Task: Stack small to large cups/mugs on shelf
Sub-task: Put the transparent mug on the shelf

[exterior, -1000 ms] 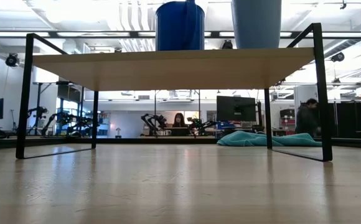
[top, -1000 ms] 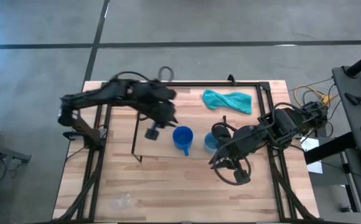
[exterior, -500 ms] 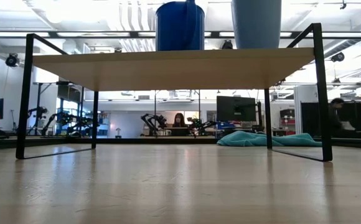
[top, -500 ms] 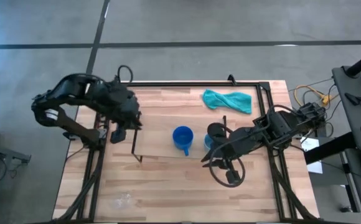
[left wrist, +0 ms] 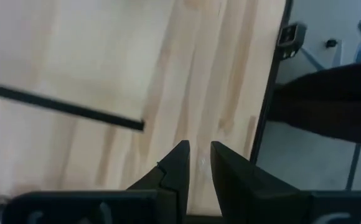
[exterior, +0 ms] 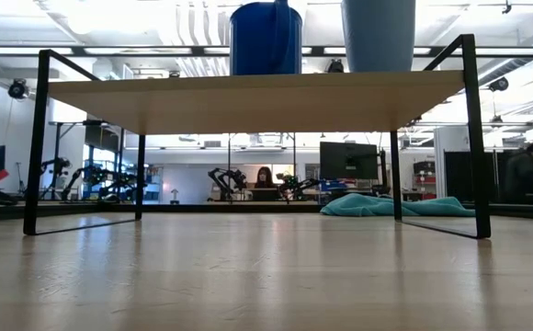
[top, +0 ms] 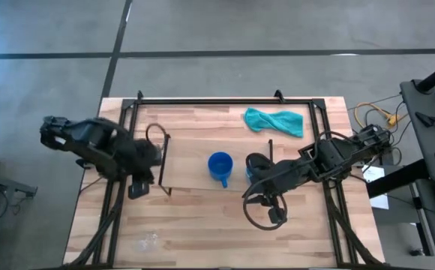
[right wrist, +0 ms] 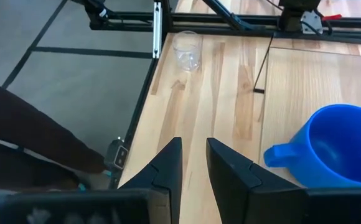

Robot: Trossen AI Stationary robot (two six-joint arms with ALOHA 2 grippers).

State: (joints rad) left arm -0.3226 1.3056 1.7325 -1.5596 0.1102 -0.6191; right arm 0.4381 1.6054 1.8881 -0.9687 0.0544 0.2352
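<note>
The dark blue handled mug [top: 220, 166] [exterior: 266, 37] [right wrist: 336, 146] stands upright on the light-wood shelf [top: 195, 161] [exterior: 248, 99]. Beside it on the shelf stands the light blue cup [top: 253, 172] [exterior: 378, 33], partly hidden under my right arm in the high view. The clear glass mug [top: 148, 241] [right wrist: 187, 50] stands on the table near its near-left corner. My right gripper [top: 249, 189] [right wrist: 193, 146] is slightly open and hovers beside the blue mug, at the shelf's near-right end. My left gripper [top: 138, 187] [left wrist: 199, 149] is slightly open, off the shelf's left end.
A teal cloth [top: 274, 121] [exterior: 386, 204] lies at the table's far right. The large black metal frame [top: 217, 101] runs around the table. Bare table lies on the near side of the shelf. People show in the room behind.
My left arm has drawn back from above the shelf beside the dark blue mug toward the table's left edge and slightly nearer. My right gripper has shifted a little toward the near-left. Both cups on the shelf have stayed in place.
</note>
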